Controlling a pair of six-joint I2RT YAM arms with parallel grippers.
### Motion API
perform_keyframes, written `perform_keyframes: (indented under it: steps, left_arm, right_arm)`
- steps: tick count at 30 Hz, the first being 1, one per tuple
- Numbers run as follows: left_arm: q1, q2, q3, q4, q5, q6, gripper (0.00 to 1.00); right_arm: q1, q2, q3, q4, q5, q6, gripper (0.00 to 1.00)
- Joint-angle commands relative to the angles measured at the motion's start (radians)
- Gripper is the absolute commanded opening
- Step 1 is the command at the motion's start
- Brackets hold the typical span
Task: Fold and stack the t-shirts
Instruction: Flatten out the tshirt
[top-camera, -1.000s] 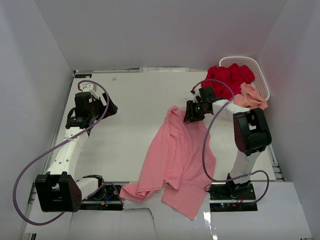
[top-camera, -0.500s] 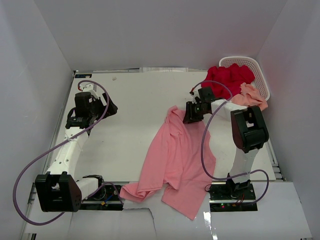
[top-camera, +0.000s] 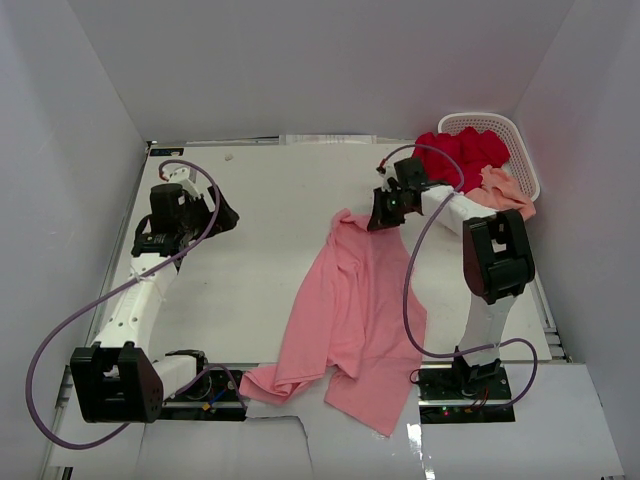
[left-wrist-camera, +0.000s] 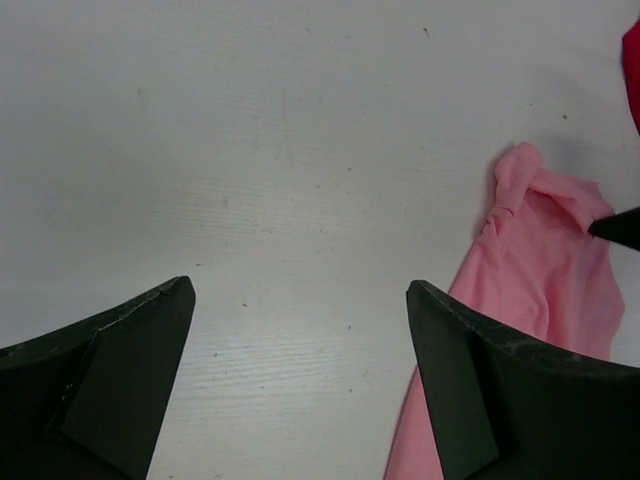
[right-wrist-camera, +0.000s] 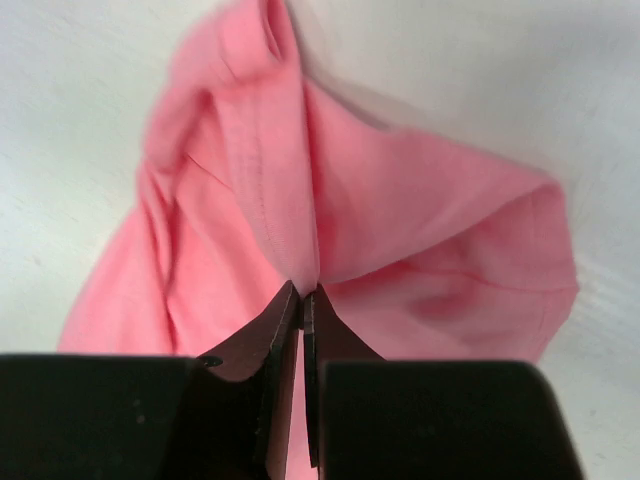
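Observation:
A medium pink t-shirt (top-camera: 350, 310) lies crumpled across the table's middle, its lower end hanging over the near edge. My right gripper (top-camera: 381, 219) is shut on a fold at the shirt's far top corner; in the right wrist view the fabric (right-wrist-camera: 300, 200) rises in a pinched ridge from the closed jaws (right-wrist-camera: 302, 292). A deep red t-shirt (top-camera: 458, 155) and a pale peach t-shirt (top-camera: 500, 195) spill out of the basket at the back right. My left gripper (left-wrist-camera: 300, 300) hangs open over bare table at the left, well apart from the pink shirt (left-wrist-camera: 540, 260).
A white perforated basket (top-camera: 490, 125) stands in the back right corner against the wall. White walls close the table on three sides. Purple cables loop off both arms. Bare tabletop (top-camera: 260, 210) stretches between the two arms.
My right gripper has closed on the pink shirt's top corner and moved slightly toward the back, pulling the fabric with it. The left arm has not moved.

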Motion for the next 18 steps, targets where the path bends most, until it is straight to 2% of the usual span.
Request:
perform_keyframes:
  steps: [1,3,5,6,9,13,16,18]
  left_arm:
    - [-0.030,0.005,0.016,0.045,0.132,0.037,0.98]
    - [-0.050,0.024,0.030,0.060,0.198,0.056,0.98]
    - [-0.106,0.073,0.053,0.044,0.206,0.079,0.98]
    - [-0.126,0.094,0.068,0.034,0.221,0.093,0.98]
    - [-0.210,0.159,0.100,0.011,0.240,0.122,0.98]
    - [-0.298,0.234,0.163,-0.053,0.217,0.157,0.98]
    - [-0.370,0.269,0.188,-0.082,0.197,0.195,0.98]
    - [-0.399,0.275,0.202,-0.087,0.197,0.218,0.98]
  right_arm:
    - [0.002,-0.072,0.184,-0.039,0.025,-0.032,0.08]
    - [-0.008,-0.032,0.320,-0.074,0.024,-0.042,0.08]
    - [-0.029,0.018,0.425,-0.112,0.021,-0.049,0.08]
    - [-0.040,0.080,0.529,-0.122,-0.003,-0.049,0.08]
    - [-0.092,0.214,0.742,-0.142,-0.040,-0.024,0.08]
    - [-0.164,0.358,0.948,-0.142,-0.079,0.033,0.08]
    - [-0.189,0.402,0.981,-0.120,-0.103,0.048,0.08]
    - [-0.204,0.393,0.938,-0.099,-0.108,0.046,0.08]
